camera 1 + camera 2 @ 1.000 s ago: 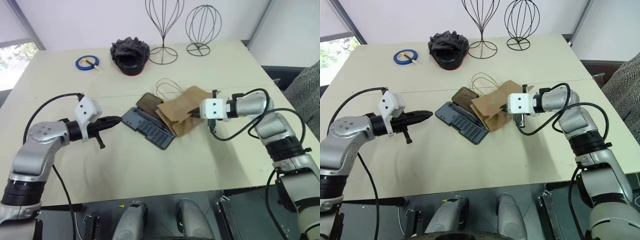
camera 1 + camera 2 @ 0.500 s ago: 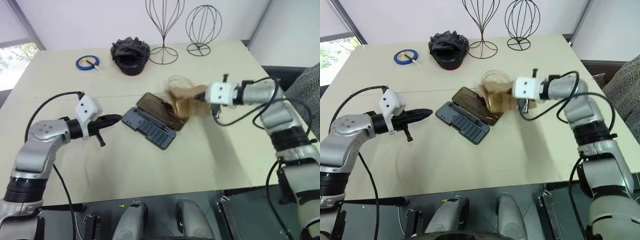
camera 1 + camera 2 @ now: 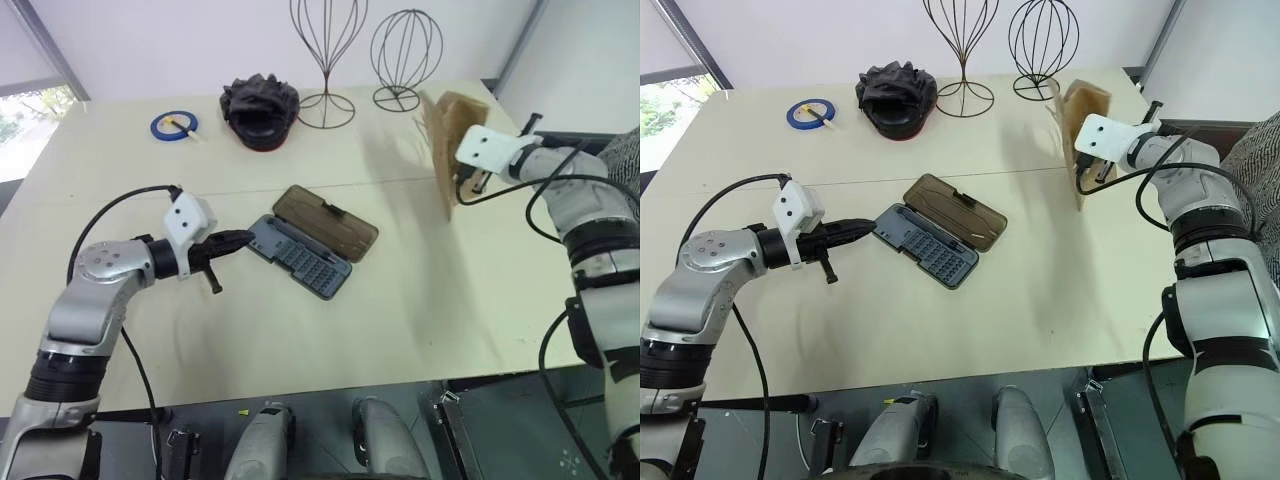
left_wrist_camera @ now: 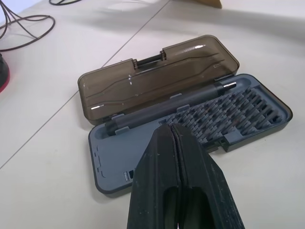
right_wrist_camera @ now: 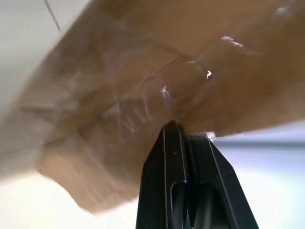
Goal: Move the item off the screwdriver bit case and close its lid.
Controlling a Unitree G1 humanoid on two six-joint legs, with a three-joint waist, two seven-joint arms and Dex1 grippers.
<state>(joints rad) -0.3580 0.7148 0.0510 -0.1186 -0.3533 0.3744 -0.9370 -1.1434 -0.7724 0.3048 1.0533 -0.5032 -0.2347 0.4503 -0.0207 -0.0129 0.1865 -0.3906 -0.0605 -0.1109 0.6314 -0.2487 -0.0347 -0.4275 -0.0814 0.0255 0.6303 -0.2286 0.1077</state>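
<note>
the small crumpled brown kraft paper bag hangs in the air above the far right part of the pale beige desk, well apart from the case. the right pincer is clenched on the bag's paper; the right wrist view has its two black fingers pressed together with brown paper pinched at their tips. thin beige twine handles trail off the bag's far side.

the flat rectangular dark blue-grey plastic screwdriver bit case lies open near the middle of the desk with nothing on top of it, its rows of small bits and a dark rod-like driver exposed. the translucent smoky-brown plastic lid lies flat on the desk, hinged along the case's far edge, with its small black latch tab on the outer edge.

the left pincer is clenched on nothing, fingers together, its tips just beside the near left end of the case and, in the left wrist view, over the base's edge.

at the far side of the desk stand a black crinkled bowl-like object, a blue tape ring and two dark wire stands.
</note>
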